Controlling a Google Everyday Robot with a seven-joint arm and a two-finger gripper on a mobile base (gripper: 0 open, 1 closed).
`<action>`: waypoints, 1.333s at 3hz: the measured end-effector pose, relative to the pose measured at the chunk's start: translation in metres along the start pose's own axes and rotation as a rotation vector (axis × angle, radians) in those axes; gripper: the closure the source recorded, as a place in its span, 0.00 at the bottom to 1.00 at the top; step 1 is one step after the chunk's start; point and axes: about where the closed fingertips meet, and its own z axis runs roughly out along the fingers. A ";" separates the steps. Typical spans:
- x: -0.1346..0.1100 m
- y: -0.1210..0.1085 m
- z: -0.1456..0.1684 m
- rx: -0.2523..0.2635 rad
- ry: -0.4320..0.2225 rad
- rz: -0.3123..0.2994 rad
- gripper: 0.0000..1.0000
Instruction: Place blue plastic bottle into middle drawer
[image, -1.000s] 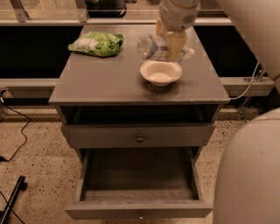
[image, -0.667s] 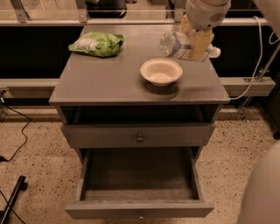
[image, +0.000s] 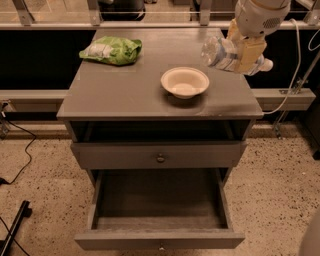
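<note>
The blue plastic bottle (image: 223, 52) hangs roughly level over the right rear of the cabinet (image: 125, 97) top, seemingly clamped between the jaws of the gripper (image: 245, 54). Below, the middle drawer (image: 160, 202) stands pulled open. A bowl (image: 184, 81) and a green bag (image: 112, 50) rest on top.

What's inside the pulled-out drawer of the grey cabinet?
The middle drawer shows only bare floor; its rear is hidden under the drawer above. The gripper holds the blue plastic bottle above the cabinet top's right edge.
</note>
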 end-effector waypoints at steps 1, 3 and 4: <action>-0.002 0.015 0.009 -0.034 0.001 0.034 1.00; -0.023 0.156 0.034 -0.259 -0.103 0.229 1.00; -0.047 0.190 0.047 -0.266 -0.195 0.197 1.00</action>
